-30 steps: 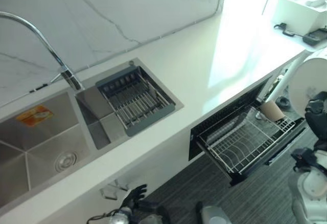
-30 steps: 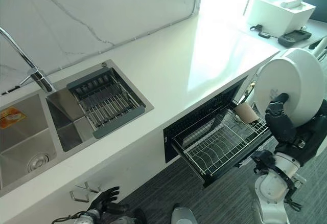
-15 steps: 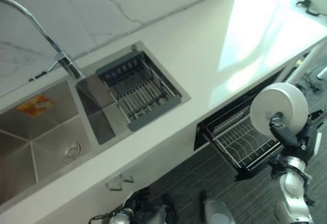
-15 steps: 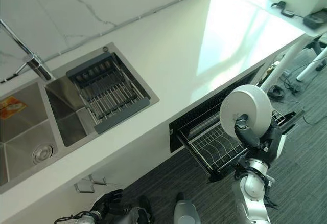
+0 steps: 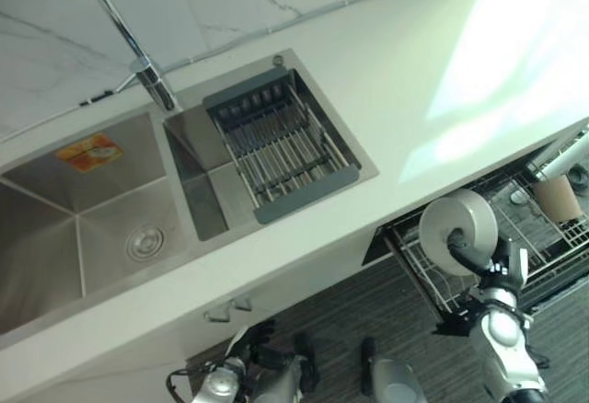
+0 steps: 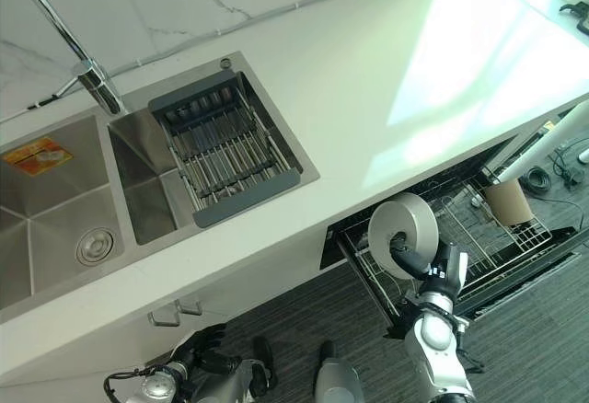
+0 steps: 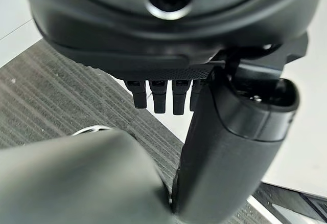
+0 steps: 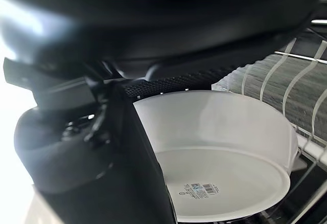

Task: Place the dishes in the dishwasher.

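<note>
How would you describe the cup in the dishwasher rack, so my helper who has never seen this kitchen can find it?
Below the long white countertop the dishwasher's wire rack is pulled out over the grey floor. The brown, paper-like cup stands at the rack's end farthest from the steel sink. It is the one brown thing there; the round white dish, held by the right hand, is at the rack's other end.

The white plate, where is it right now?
The white plate is held upright in the right hand, at the head views' lower right, over the dishwasher rack's left end.
</note>
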You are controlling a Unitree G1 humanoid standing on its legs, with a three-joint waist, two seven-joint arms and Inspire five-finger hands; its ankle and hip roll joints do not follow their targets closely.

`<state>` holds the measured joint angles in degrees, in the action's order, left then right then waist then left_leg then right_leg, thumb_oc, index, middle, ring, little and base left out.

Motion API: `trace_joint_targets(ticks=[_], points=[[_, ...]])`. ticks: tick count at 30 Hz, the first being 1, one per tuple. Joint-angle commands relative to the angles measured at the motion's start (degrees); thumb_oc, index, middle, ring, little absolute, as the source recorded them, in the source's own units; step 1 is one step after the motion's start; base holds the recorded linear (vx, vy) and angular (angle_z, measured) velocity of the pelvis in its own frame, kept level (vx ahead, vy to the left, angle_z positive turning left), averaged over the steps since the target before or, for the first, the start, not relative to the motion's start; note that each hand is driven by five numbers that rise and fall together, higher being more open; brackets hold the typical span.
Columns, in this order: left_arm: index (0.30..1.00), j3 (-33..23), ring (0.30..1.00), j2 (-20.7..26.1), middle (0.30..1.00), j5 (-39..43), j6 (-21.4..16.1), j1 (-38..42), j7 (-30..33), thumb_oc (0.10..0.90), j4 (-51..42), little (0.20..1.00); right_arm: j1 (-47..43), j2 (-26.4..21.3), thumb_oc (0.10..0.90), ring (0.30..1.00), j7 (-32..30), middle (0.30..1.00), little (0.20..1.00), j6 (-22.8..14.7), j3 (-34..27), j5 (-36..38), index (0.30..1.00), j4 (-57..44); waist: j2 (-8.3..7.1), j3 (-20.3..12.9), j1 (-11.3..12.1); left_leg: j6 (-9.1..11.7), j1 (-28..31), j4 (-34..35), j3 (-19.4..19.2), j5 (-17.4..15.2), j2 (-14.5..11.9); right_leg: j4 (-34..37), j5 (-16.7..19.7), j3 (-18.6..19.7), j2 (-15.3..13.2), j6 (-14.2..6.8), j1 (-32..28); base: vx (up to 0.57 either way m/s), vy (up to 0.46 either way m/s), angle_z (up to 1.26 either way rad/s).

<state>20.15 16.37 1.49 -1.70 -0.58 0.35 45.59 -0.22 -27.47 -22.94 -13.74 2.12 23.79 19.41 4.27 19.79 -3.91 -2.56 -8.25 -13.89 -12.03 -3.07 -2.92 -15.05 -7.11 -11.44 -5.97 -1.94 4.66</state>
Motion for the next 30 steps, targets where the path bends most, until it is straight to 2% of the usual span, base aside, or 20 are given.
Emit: trace_joint_targets(ticks=[1,4,7,10,15,17,20,22,25,27,30], points=[[0.9,0.7,0.9,5.3,0.9,-3.6,0.4,1.3,-1.2,0.8,-0.6,0.9,-10.3,-5.0,0.4,0.3,-3.8,0.3,0.3,-3.6,-2.1,-4.5,0.3,-1.8,-0.64,-0.6,2.1,2.1,1.5,-3.3,5.5,-6.9,-0.4,-2.1,-2.4,-0.4,0.1,-1.2,-0.1,-0.1,-0.103,0.22],[0.9,1.8,0.9,6.5,0.9,-4.5,0.6,2.8,-1.7,0.8,-1.0,0.9,-13.3,-6.4,0.4,0.3,-6.1,0.3,0.3,-2.1,-1.6,-6.4,0.3,0.6,-0.57,0.1,2.8,2.0,0.9,-3.3,5.9,-6.7,-0.4,-2.1,-2.2,-0.5,0.1,-1.4,0.2,-0.06,-0.06,0.17],[0.9,4.2,0.9,7.9,0.9,-4.8,0.3,4.5,-2.1,0.8,-0.6,0.9,-19.2,-9.0,0.4,0.3,-9.8,0.3,0.3,2.1,-0.1,-10.1,0.3,5.7,-0.25,1.1,3.8,1.9,0.5,-3.3,6.3,-6.8,-0.1,-2.1,-2.1,-0.5,0.1,-1.6,0.3,-0.04,-0.019,0.05],[0.9,5.8,0.9,7.8,0.9,-2.5,-0.1,5.7,-1.5,0.8,1.4,0.9,-25.9,-12.1,0.4,0.3,-14.8,0.3,0.3,6.5,2.7,-22.6,0.3,11.5,0.49,2.1,4.5,1.7,-0.4,-3.3,6.9,-6.5,0.5,-2.1,-2.0,-0.2,-0.1,-1.6,1.2,-0.06,0.038,0.02],[0.9,5.6,0.9,7.4,0.9,-2.1,-1.3,5.5,-0.3,0.8,3.9,0.9,-28.2,-13.9,0.4,0.3,-18.3,0.3,0.3,8.7,5.0,-28.4,0.3,14.7,1.14,3.3,5.1,1.4,-1.4,-3.3,7.1,-5.9,0.8,-2.1,-1.3,-0.4,-0.2,-1.5,1.9,-0.05,0.02,0.04],[0.9,4.8,0.9,7.7,0.9,-1.3,-2.0,5.8,0.1,0.8,5.3,0.9,-29.5,-15.3,0.4,0.3,-20.5,0.3,0.3,9.2,6.3,-32.9,0.3,17.6,1.56,4.4,5.6,1.0,-1.7,-3.3,7.5,-5.7,1.0,-2.1,-1.1,-0.7,-0.2,-1.5,2.0,-0.08,-0.024,0.02],[0.9,4.3,0.9,8.1,0.9,-0.5,-3.3,6.8,1.6,0.8,7.5,0.9,-32.0,-16.6,0.4,0.3,-26.5,0.3,0.3,12.1,9.5,-36.3,0.3,22.1,2.71,6.3,6.7,0.4,-3.1,-3.3,8.7,-4.5,1.4,-4.6,-0.9,-1.2,-0.5,-1.3,3.8,-0.09,-0.032,0.14],[0.9,4.2,0.9,8.1,0.9,0.7,-4.5,7.2,2.3,0.8,8.4,0.9,-33.4,-17.5,0.4,0.3,-27.4,0.3,0.3,12.4,10.6,-35.9,0.3,24.6,3.12,7.2,7.1,0.0,-3.8,-3.3,9.2,-4.0,2.0,-6.8,-1.5,-1.2,-0.9,-1.1,5.3,-0.11,-0.033,0.06],[0.9,4.3,0.9,8.0,0.9,2.2,-7.3,8.1,3.2,0.8,8.2,0.9,-36.7,-18.5,0.4,0.3,-28.4,0.3,0.3,13.0,10.9,-30.8,0.3,29.4,5.04,9.3,7.6,-0.4,-6.3,-3.3,10.0,-2.8,3.1,-9.9,-2.2,-0.8,-1.7,-0.9,8.7,-0.15,0.02,0.06],[0.9,4.8,0.9,7.8,0.9,1.9,-8.2,8.3,3.6,0.8,8.1,0.9,-38.2,-18.5,0.4,0.3,-28.6,0.3,0.3,13.4,11.0,-32.2,0.3,31.0,6.12,10.0,7.6,-0.3,-7.7,-3.3,10.1,-2.2,3.1,-10.5,-2.2,-0.7,-1.4,-0.9,10.1,-0.12,0.064,0.05],[0.9,5.4,0.9,7.5,0.9,1.6,-9.1,8.3,4.1,0.8,8.7,0.9,-38.9,-17.8,0.4,0.3,-28.5,0.3,0.3,15.3,12.5,-34.0,0.3,31.7,6.91,10.0,7.6,-0.3,-9.7,-3.3,9.8,-1.9,2.8,-11.5,-2.5,-0.5,-1.1,-0.8,12.3,-0.06,0.027,-0.09]])
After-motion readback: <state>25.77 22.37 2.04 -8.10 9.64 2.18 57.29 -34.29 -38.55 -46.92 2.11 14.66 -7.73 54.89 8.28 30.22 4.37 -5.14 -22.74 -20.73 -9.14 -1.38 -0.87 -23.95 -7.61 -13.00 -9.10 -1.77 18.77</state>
